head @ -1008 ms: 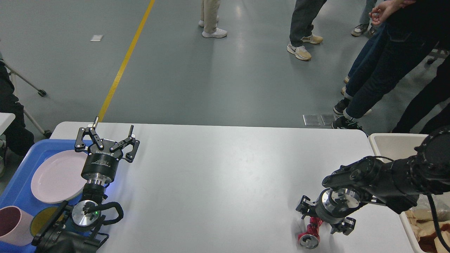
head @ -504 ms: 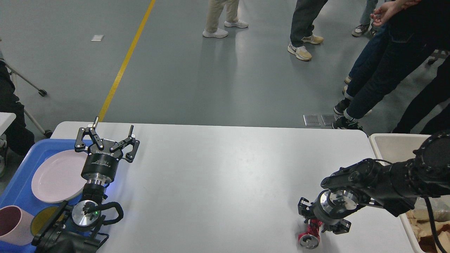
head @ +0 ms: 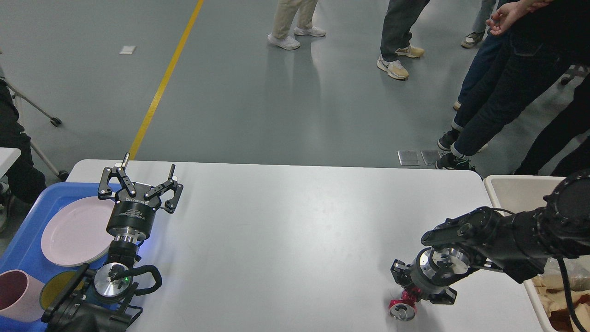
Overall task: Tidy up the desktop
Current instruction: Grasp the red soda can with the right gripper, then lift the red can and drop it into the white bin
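Right gripper (head: 411, 297) clamps a red can (head: 402, 308) on the desktop (head: 286, 230); left gripper (head: 140, 177) spread wide

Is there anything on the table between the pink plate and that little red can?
Only the left gripper, jaws spread, right beside the pink plate. Past it the desktop is bare up to the red can, per the head view.

Head view bright and evenly lit from overhead. I see soft pale reflections on the grey floor (head: 295, 92), strongest under the standing people's shoes. White counter (head: 295, 221) shows a diffuse sheen mid-surface, no hard glare. Shadows are faint and short, pooled just under both arms. Small blue glow on the counter beside the left arm's wrist. Focus sharp throughout; no motion blur. Slight wide-angle stretch at the frame edges.
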